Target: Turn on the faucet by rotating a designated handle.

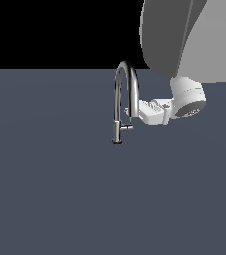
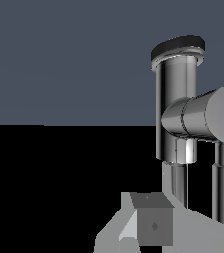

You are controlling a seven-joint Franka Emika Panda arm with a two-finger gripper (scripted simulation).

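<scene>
The white gripper reaches in from the exterior view's right, lying nearly level, its fingers pointing toward the faucet and ending just beside the descending end of the arched spout, slightly above the handle. How far the jaws stand apart cannot be told: the fingertips are small and blend with the chrome in the exterior view, and the wrist view shows only one pale finger at the frame's edge. Nothing can be seen clamped between them, and contact with the handle cannot be confirmed. Behind the gripper, the rounded white wrist angles upward into the broad grey arm link, which fills the upper corner on the exterior view's right. The faucet stands upright on the flat slate-blue surface, near the middle of the exterior view, its tall spout arching over toward the gripper's side. The handle, a short chrome bar, juts sideways from the thicker lower stem, also toward the gripper's side. In the wrist view the stem and handle loom very close.
</scene>
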